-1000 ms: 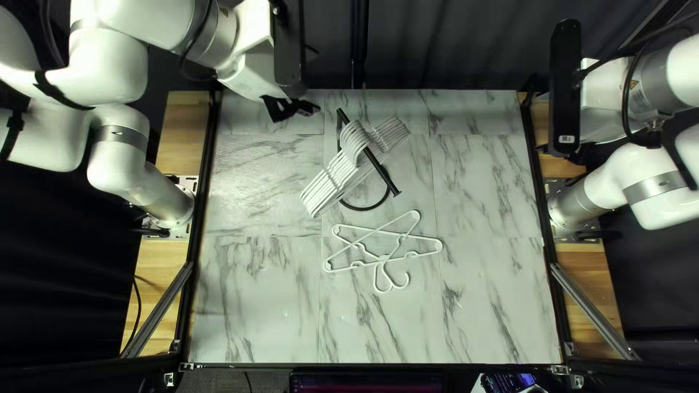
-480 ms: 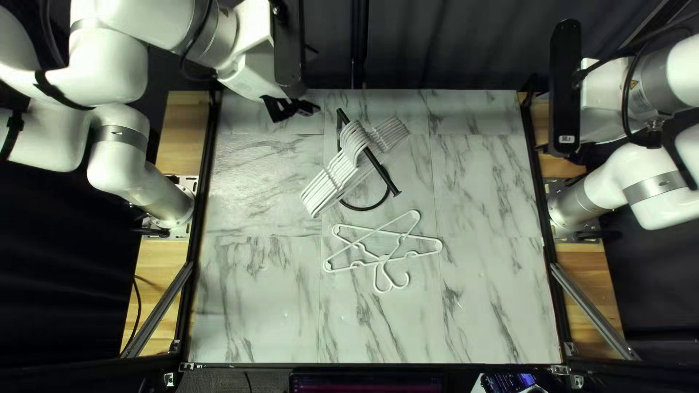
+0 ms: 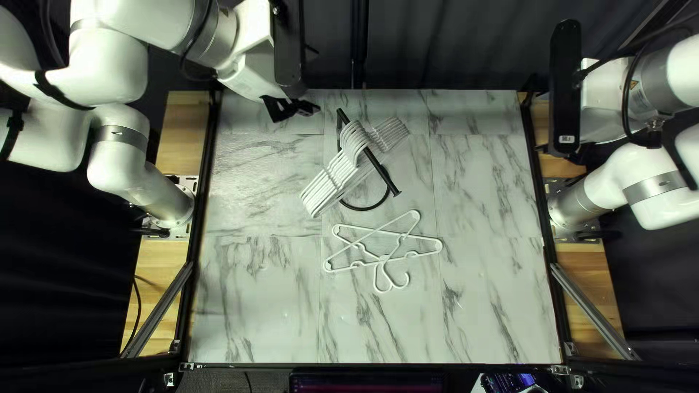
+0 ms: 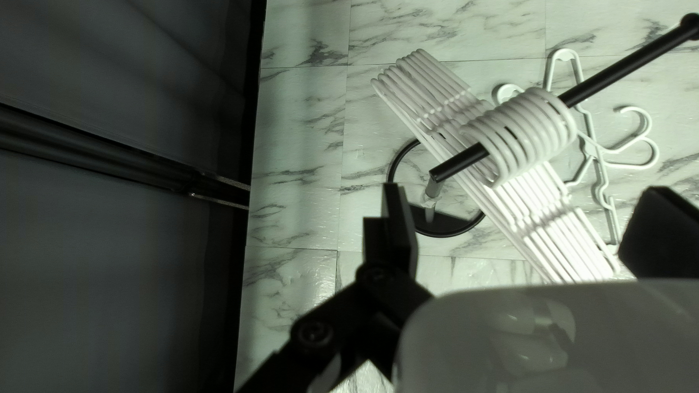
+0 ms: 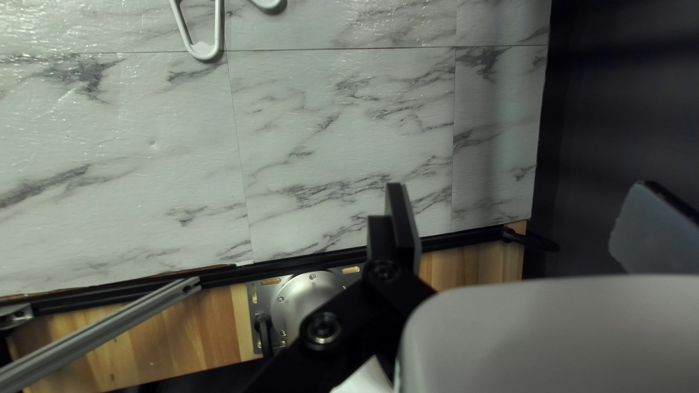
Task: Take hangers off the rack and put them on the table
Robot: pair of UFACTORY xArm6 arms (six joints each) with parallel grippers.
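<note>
A bunch of white plastic hangers (image 3: pixel 329 188) hangs on the bar of a black metal rack (image 3: pixel 386 177) with a round bottom ring, past the middle of the white table with gray swirly lines (image 3: pixel 255 298). Their hooks are packed close together over the bar. Two loose white plastic hangers (image 3: pixel 416 253) lie flat on the table in front of the rack, one crossing the other, with their hooks pointing to the near edge. The left black gripper (image 3: pixel 293 109) is up by the far edge, to the left of the rack. Its two fingers are wide open and it holds nothing. The right black gripper (image 3: pixel 579 154) is over by the table's right edge, wide open too, and its grip is empty.
</note>
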